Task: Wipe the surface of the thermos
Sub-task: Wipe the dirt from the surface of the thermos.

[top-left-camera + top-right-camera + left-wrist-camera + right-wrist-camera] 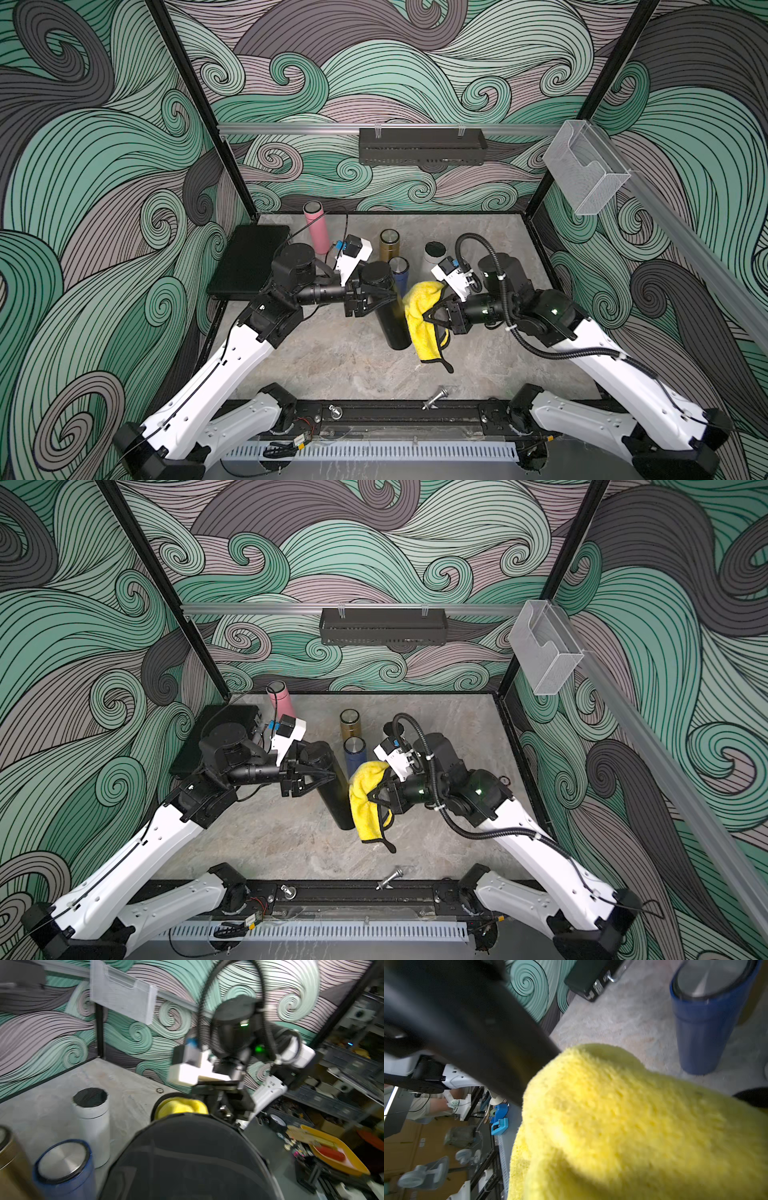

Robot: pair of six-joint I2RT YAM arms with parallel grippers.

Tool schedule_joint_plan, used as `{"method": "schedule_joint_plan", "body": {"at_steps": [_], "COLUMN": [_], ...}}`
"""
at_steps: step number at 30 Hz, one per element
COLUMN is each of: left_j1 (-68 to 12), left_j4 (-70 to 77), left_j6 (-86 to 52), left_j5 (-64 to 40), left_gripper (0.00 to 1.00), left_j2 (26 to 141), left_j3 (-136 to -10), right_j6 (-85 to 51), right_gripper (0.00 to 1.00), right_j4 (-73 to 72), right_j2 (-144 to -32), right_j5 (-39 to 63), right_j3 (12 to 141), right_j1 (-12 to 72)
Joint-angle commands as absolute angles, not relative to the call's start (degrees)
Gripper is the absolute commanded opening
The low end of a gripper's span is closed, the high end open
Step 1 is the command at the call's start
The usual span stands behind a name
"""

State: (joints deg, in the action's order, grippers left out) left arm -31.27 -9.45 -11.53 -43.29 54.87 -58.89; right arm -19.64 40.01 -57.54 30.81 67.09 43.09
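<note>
Two grips — left claw (383,296) clamps the tall matte-black thermos (393,329), right claw (429,317) pinches the yellow cloth (420,338) against it.

Grey table (332,365) with pink thermos (316,232), black case (245,262)

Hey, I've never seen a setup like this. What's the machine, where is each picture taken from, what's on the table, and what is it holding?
These are two robot arms mounted along the table's front edge, each ending in pinching jaws. Two pictures look down from two overhead cameras. The other two come from small cameras on the wrists, so they look close and blurry.

The left arm has its jaws shut on a black thermos. The right arm has its jaws shut on a yellow cloth, which is pressed against the thermos's side.

Standing behind them on the grey table are a pink bottle, a gold bottle, a blue bottle and a white bottle. A flat black case lies on the left.
</note>
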Motion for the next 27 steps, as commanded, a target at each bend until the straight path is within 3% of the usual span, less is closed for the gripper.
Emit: {"method": "schedule_joint_plan", "body": {"at_steps": [1, 8, 15, 27], "left_j1": [-31.41, -31.47, -31.47, -31.51], "left_j4": [-8.76, -11.99, -15.61, -15.07], "left_j6": [-19.80, -24.08, -31.33, -42.53], "left_j5": [-31.26, -19.78, -7.70, -0.88], "left_gripper": [0.00, 0.00, 0.00, 0.00], "left_j2": [53.05, 52.73, 53.18, 53.52], "left_j3": [-63.78, -65.55, -68.55, -68.80], "right_j6": [-21.00, -15.79, -12.71, -9.46], "right_gripper": [0.00, 0.00, 0.00, 0.00], "right_j4": [32.06, 23.85, 24.36, -1.57], "right_j2": [-58.81, -65.78, -73.92, -85.12], "right_j5": [23.36, 10.60, -13.29, -34.94], "right_j3": [70.59, 72.10, 74.00, 77.91], "right_j1": [47.69, 58.97, 67.59, 71.47]}}
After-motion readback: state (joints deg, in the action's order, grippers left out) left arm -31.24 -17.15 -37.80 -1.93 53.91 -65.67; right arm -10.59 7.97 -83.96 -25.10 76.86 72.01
